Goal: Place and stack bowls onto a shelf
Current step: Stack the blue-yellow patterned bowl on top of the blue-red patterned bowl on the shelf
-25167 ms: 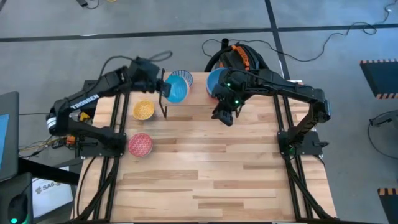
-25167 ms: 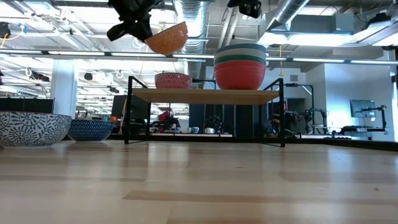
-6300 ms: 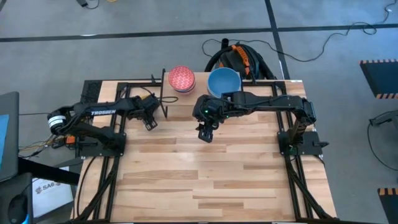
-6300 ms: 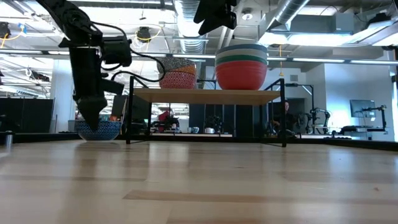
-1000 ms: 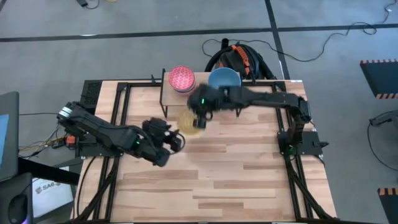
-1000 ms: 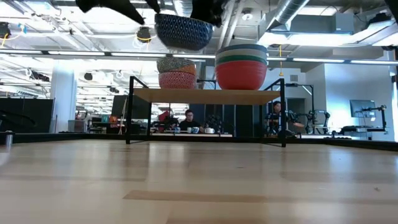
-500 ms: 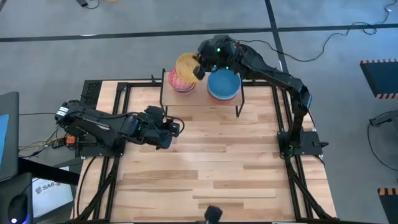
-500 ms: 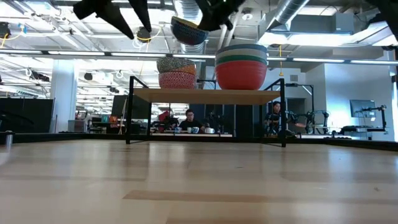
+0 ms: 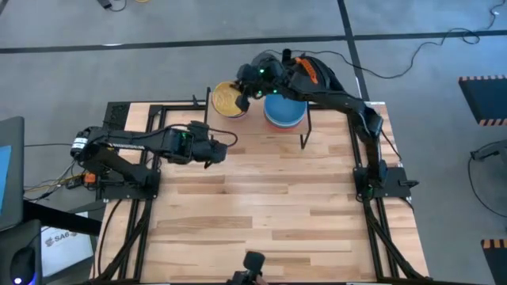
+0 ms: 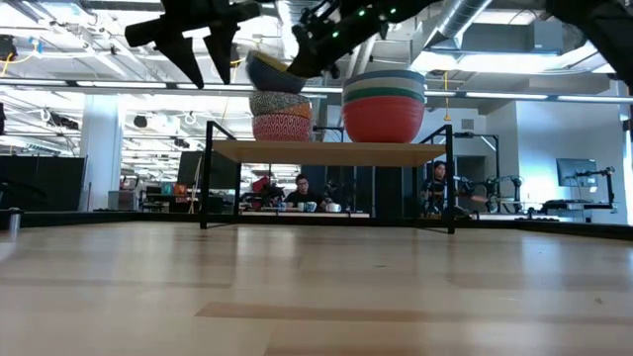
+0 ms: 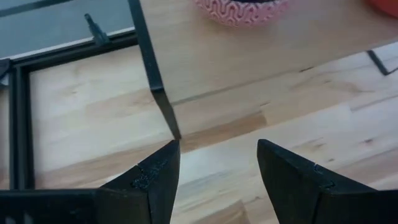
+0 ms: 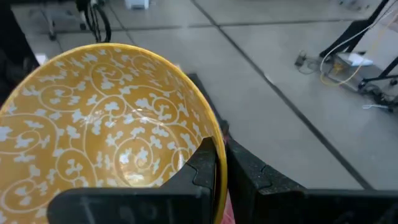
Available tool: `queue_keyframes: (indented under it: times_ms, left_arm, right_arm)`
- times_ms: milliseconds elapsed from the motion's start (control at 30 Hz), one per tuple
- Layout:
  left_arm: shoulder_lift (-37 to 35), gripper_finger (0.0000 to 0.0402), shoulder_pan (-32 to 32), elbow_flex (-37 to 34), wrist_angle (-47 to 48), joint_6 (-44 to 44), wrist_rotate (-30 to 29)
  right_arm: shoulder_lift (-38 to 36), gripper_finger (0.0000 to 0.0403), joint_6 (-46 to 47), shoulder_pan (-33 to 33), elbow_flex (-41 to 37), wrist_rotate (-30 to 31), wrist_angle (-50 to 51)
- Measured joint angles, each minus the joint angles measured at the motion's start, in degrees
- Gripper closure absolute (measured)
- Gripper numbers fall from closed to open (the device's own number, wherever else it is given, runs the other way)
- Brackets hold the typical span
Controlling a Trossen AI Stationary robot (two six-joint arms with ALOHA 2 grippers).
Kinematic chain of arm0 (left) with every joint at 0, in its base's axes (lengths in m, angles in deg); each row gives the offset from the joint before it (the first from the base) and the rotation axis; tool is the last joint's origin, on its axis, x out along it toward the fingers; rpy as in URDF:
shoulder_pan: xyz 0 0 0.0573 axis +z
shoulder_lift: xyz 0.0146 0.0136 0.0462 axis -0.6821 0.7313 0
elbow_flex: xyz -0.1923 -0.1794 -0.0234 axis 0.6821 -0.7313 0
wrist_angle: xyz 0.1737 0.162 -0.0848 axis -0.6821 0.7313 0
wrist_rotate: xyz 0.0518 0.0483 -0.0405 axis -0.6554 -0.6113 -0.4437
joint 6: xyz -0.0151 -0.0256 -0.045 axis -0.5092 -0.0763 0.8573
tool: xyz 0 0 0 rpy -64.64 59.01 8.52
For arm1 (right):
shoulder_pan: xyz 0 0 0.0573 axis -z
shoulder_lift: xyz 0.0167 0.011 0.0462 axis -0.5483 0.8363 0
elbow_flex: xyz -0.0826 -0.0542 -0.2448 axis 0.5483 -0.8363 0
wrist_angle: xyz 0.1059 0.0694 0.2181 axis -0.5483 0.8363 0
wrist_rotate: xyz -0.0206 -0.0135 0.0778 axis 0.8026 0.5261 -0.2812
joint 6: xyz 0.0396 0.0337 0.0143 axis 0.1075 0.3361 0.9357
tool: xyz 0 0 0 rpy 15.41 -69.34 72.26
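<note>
Right gripper stays pinched on the rim of the yellow-lined bowl and has carried it to upper centre of the high view — now directly over the small stack on the shelf, nearly seated; release looks next. Left gripper has retreated, fingers apart and empty, left of centre.

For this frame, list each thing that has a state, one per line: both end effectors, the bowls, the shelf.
Right end effector: shut on yellow-lined bowl's rim.
Yellow-lined bowl: held tilted above the small stack.
Left end effector: open, empty.
Small stack: on the shelf.
Large stack: on the shelf.
Shelf: upright, holding both stacks.
</note>
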Motion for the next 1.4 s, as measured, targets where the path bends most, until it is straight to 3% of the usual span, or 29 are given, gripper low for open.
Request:
queue_keyframes:
  times_ms: [233,800,1167,1400]
  left_arm:
    - [-0.02,0.0204,0.74,0.02,0.37,-1.88,1.52]
    - [-0.04,0.0203,3.42,0.04,0.38,-4.36,5.8]
    - [-1.84,0.0203,3.51,0.04,-1.38,-7.2,5.34]
    - [-7.34,0.0203,3.22,0.04,-1.3,-7.2,0.35]
  right_arm:
    - [3.77,0.0355,0.91,0.09,3.37,1.69,4.11]
    - [3.01,0.0349,4.64,3.05,3.66,4.6,8.4]
    - [2.65,0.0262,8.19,3.06,3.54,3.51,9.43]
    - [0.72,0.0225,8.08,3.49,3.59,4.27,7.14]
